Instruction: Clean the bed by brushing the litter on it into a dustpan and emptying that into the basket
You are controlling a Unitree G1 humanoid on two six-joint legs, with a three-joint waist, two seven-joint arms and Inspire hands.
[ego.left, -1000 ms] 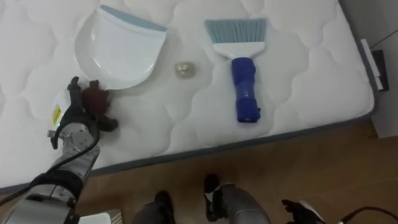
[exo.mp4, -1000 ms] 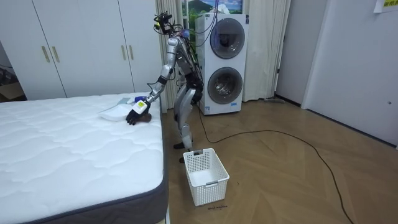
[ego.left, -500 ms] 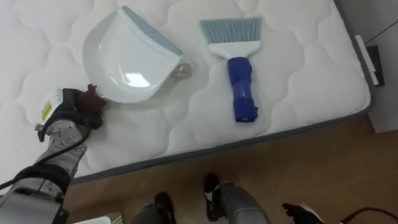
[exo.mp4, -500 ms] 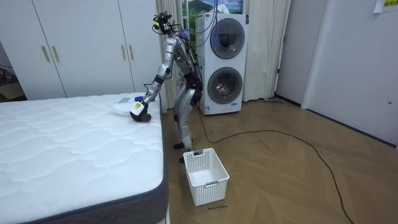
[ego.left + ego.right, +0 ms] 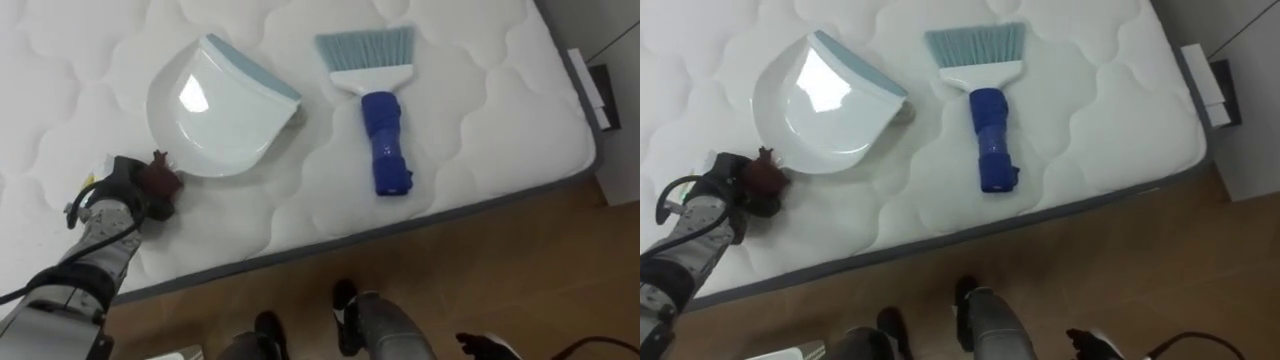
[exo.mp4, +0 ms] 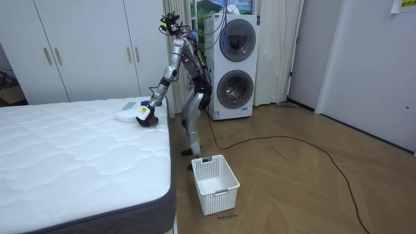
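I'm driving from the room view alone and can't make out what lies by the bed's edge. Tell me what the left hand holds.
Observer: The left hand is curled round the dark red handle of a white dustpan.
Operator: Say where the brush is.
Observer: A blue-handled brush lies apart on the dustpan's right, bristles pointing away from the robot.
Operator: Report any rubbish.
Observer: A small pale lump peeks out at the dustpan's lip, partly hidden.
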